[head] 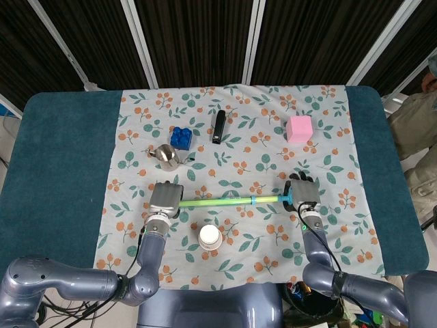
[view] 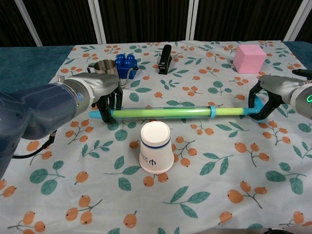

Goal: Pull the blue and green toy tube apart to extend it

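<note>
Left hand (view: 105, 95) is wrapped around the near-left end of the toy tube (view: 165, 113), its dark fingers (view: 111, 105) curled down over the green section, with the blue end cap poking out just past them toward the left edge of the table. From above, the same hand (head: 166, 198) sits on the flowered cloth (head: 136, 137), near its left border.

Just behind that hand, toward the far side, stands a small metal cup (head: 166, 157), and right beside it a blue toy brick (head: 181, 137). Both are apart from the tube.

Moving along, the tube lies stretched across the middle of the cloth, running nearly parallel to the near edge of the table (head: 61, 157). It looks drawn out long: a fat green length, a blue ring, then a thinner green length going on to the right. In front of its middle, toward the near edge, a white paper cup (view: 156, 147) stands upside down, close to the tube but not touching it. Behind the middle, toward the far edge, lies a black clip-like tool (view: 165, 58).

Further right and back, a pink cube (view: 249, 58) sits near the far-right part of the cloth.

At the right end, the right hand (view: 269, 95) has its fingers (view: 269, 105) closed around the tube's blue tip, holding it just above the cloth.
</note>
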Controlling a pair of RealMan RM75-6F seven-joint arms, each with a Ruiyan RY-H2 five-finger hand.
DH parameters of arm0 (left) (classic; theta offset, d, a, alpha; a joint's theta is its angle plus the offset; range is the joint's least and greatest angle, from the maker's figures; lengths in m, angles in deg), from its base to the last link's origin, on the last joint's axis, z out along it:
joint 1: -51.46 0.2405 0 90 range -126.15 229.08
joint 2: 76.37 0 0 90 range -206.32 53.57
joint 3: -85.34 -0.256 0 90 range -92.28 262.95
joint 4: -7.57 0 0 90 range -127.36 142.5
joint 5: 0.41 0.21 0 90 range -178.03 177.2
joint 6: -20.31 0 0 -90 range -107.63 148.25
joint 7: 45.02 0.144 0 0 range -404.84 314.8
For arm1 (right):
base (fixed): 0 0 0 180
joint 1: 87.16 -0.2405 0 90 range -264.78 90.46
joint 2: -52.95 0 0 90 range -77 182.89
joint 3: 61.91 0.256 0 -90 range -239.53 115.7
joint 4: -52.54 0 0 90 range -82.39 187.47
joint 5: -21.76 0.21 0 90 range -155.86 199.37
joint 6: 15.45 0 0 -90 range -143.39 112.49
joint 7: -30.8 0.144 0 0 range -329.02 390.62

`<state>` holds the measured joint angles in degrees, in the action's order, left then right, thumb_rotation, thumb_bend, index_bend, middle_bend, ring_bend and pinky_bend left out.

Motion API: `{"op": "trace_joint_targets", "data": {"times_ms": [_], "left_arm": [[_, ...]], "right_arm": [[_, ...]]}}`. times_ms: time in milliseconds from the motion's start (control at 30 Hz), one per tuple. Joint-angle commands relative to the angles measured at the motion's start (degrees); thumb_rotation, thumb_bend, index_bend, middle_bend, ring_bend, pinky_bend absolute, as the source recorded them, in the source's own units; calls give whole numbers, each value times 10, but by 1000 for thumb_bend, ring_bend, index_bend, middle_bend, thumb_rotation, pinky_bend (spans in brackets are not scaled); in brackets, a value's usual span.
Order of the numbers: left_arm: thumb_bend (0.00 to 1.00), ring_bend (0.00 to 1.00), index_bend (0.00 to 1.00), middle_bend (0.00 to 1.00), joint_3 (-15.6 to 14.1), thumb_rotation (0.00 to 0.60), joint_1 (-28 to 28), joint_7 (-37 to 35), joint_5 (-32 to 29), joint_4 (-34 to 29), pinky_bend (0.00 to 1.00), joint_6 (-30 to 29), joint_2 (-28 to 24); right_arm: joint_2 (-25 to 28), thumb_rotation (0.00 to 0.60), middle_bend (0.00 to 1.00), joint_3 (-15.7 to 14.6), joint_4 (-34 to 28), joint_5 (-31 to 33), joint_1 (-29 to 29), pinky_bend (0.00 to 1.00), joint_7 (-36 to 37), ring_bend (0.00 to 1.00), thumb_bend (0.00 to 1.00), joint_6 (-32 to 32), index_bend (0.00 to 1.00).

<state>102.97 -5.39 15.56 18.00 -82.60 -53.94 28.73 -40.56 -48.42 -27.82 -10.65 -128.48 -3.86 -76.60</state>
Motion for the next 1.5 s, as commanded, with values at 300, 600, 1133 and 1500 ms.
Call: {"op": "trace_joint_targets", "data": {"times_ms": [300,600,1133,1500], "left_arm": [[334,274,564,441,-1,600,2,-4,3,-8,405,-2,-3],[335,274,565,441,-1,600,2,-4,6,-14,405,-4,-8],[338,274,567,442,-1,600,2,-5,2,-14,405,-2,-12],[344,276,573,443,-8,600,9,-4,8,-33,405,-7,-39]], "right_arm": [[1,600,171,1,-6,-7,-1,136,-3,71,396,-7,643],[0,600,172,1,-13,-9,1,136,-5,71,395,-13,643],[-6,600,171,2,-14,-11,2,136,-7,71,399,-17,655],[-1,600,175,3,-13,-16,4,136,-11,71,400,-23,662]]}}
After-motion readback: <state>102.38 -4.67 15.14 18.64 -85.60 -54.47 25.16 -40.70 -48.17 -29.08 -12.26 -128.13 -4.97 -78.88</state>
